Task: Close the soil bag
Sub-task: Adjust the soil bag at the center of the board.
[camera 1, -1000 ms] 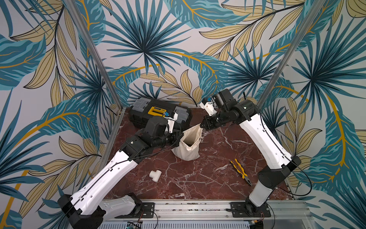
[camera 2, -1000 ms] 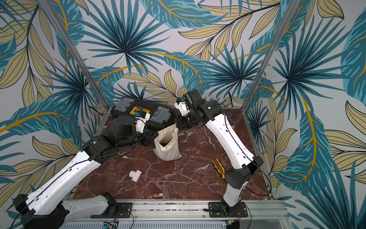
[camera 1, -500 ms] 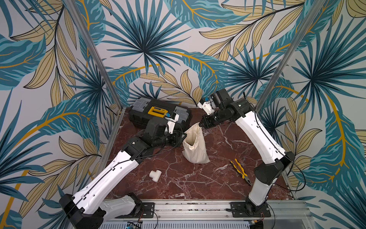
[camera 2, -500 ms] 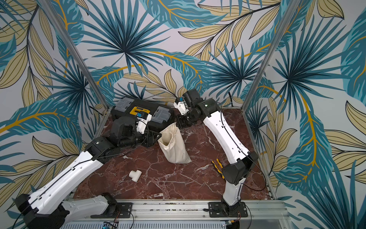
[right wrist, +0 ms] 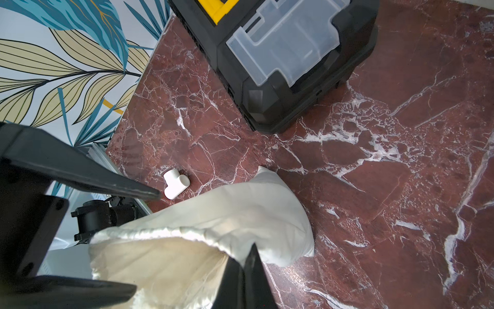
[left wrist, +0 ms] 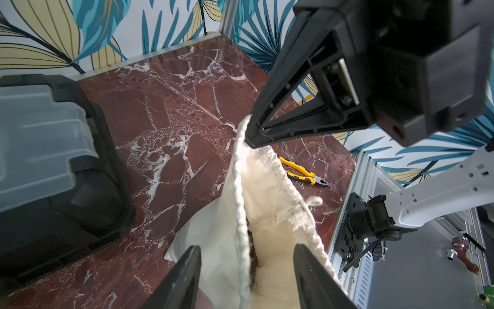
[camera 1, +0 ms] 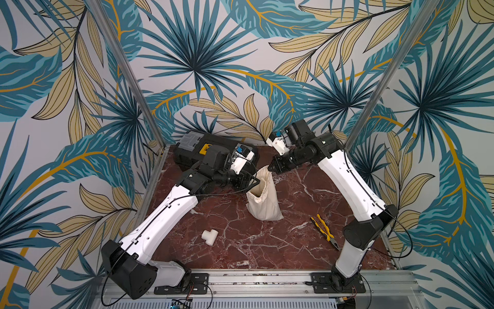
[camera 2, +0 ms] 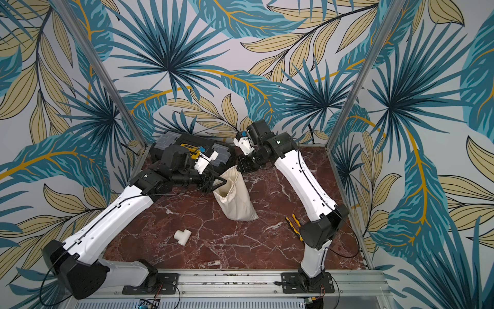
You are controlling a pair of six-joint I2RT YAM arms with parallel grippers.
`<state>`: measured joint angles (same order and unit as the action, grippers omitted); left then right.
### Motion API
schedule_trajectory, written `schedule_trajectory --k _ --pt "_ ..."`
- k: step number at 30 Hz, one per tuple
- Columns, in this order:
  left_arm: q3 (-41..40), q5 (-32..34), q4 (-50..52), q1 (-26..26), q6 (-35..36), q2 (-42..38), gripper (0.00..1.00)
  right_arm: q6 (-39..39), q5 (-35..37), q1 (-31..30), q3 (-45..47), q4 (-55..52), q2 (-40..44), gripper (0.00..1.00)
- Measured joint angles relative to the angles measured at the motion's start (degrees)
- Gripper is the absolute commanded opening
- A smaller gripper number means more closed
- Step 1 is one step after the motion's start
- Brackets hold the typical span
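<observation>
Soil bag (camera 1: 264, 203): cream cloth, mouth open, leaning mid-table (camera 1: 240, 248), just in front of the black toolbox (camera 1: 192, 155).
Right gripper (camera 1: 270, 168): jaws closed, pinching the bag's upper hem.
Left gripper (left wrist: 247, 248): jaws parted, straddling the opposite hem.

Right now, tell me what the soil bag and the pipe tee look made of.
The soil bag: soft cream woven cloth, matte; it creases and its hem gathers on a cord. The pipe tee: rigid white plastic, probably PVC, smooth, slightly glossy.
</observation>
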<state>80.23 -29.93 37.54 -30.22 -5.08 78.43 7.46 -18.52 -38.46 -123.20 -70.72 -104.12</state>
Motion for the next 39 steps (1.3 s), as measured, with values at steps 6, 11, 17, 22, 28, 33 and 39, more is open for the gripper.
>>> schedule_trajectory --k 6,11,17,22,28,33,39 --pt "4.3 -0.5 3.4 0.2 2.4 4.1 0.51 0.0 0.0 0.0 0.0 0.0 0.0 0.0" --pt "4.5 -0.5 4.6 0.8 3.1 4.3 0.39 0.0 0.0 0.0 0.0 0.0 0.0 0.03" --pt "6.9 -1.2 6.3 1.6 2.9 5.2 0.1 0.0 0.0 0.0 0.0 0.2 0.0 0.25" --pt "7.5 -2.1 7.3 1.9 1.9 6.1 0.0 1.1 0.0 0.0 0.0 -0.2 0.0 0.38" --pt "7.6 -2.3 7.4 1.9 -0.3 6.4 0.0 3.8 -0.4 0.0 -1.4 -2.2 0.0 0.42" --pt "8.0 -2.4 7.4 1.9 -1.6 6.4 0.0 6.7 -0.5 -0.5 -1.8 -4.3 0.0 0.43" --pt "8.2 -2.6 7.5 1.9 -2.4 6.4 0.0 9.7 -0.5 -2.4 -2.0 -5.4 0.0 0.43"
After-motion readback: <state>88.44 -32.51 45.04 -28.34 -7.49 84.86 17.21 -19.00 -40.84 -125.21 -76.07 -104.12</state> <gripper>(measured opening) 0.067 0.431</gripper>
